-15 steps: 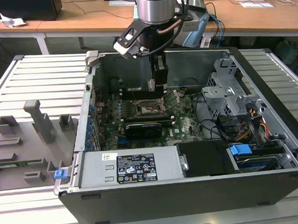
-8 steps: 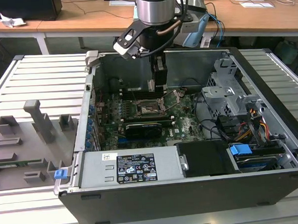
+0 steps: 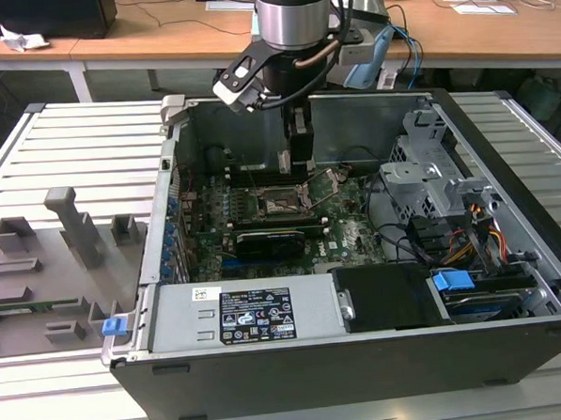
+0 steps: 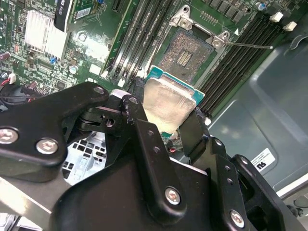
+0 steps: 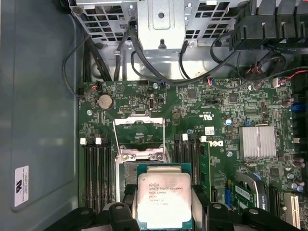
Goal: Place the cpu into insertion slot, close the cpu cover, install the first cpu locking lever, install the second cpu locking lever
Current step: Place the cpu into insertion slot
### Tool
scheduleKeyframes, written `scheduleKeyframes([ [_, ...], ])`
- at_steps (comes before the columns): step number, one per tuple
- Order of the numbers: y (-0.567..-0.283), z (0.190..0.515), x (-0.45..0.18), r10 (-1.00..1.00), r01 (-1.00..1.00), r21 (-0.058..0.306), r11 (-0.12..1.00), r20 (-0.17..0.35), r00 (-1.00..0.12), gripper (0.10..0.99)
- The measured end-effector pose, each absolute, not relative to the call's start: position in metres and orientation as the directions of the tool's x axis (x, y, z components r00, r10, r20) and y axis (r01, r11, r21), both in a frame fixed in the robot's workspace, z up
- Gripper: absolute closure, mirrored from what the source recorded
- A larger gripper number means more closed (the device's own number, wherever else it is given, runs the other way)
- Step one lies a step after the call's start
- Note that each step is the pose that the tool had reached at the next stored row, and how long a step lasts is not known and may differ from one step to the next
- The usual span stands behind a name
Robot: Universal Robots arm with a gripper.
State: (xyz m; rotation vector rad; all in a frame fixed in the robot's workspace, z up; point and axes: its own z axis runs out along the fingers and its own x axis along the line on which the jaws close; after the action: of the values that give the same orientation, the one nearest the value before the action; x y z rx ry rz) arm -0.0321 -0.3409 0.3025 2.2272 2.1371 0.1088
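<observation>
My gripper point(image 4: 166, 111) is shut on the cpu point(image 4: 169, 101), a flat square chip with a silver face and green edges, pinched by two opposite edges. The cpu point(image 5: 163, 195) hangs above the motherboard, just short of the insertion slot point(image 4: 190, 53), whose field of contacts lies bare. The cpu cover point(image 5: 139, 129) stands swung open on its hinge at the slot's right side in the exterior view. A thin locking lever point(image 4: 250, 45) juts out beside the slot. In the exterior view the gripper point(image 3: 295, 167) reaches down into the open computer case, above the insertion slot point(image 3: 282, 203).
Long black memory slots point(image 5: 96, 173) flank the slot on both sides. A finned silver heatsink point(image 5: 259, 142) and a black card point(image 3: 268, 239) sit nearby. Drive cage point(image 3: 429, 169), cables point(image 3: 470, 238) and power supply point(image 3: 258, 310) crowd the case. A grey fixture tray point(image 3: 48, 269) lies at the exterior view's left.
</observation>
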Motion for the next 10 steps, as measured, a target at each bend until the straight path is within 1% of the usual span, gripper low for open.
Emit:
scheduleKeyframes([
  [10, -0.3409, 0.2990, -0.0321, 0.998, 0.995, 0.087, -0.056, 0.014, 0.055, 0.549],
])
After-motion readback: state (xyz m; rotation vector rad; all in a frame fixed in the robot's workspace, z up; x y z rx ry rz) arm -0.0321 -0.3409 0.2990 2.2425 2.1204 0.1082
